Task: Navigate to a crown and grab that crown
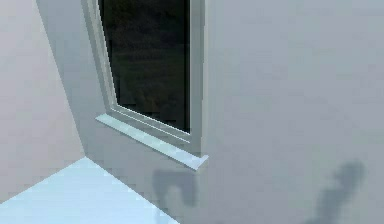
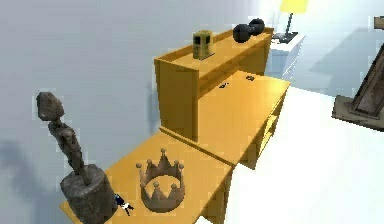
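Forward view: a window with a dark pane and a pale frame sits in a grey wall. Its sill juts out below. A strip of pale floor shows at the bottom left, where two walls meet in a corner.

Arm side view: the crown stands upright, points up, on a low wooden tabletop near the bottom edge. It is greyish brown, darker than the wood under it. Just to its left stands a dark statue on a round base. A small black-and-white thing lies between the base and the crown.

Behind the tabletop, touching or just beside it, is a larger wooden desk with a raised shelf along the wall side. On the shelf stand a small yellowish thing and, farther along, dark round things. Beyond the desk, a lamp with a yellow shade stands on a pale nightstand.

The pincer's state cannot be told.
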Controlling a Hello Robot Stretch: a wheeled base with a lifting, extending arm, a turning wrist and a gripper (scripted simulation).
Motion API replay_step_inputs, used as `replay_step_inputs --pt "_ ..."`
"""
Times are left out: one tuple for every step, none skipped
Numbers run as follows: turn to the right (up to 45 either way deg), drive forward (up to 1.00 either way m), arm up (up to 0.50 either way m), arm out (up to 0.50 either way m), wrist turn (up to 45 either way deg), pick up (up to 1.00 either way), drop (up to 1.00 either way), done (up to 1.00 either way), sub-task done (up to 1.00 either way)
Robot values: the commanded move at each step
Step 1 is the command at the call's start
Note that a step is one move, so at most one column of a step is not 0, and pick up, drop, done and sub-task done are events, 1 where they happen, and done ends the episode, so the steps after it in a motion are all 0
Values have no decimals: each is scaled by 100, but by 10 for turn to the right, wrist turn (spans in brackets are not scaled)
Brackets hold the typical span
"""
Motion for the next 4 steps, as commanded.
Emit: replay_step_inputs --pt "0 0 0 18 0 0 0 0 0" --pt "0 0 0 0 450 0 0 0 0" --pt "0 0 0 0 450 0 0 0 0" --pt "0 0 0 0 450 0 0 0 0"
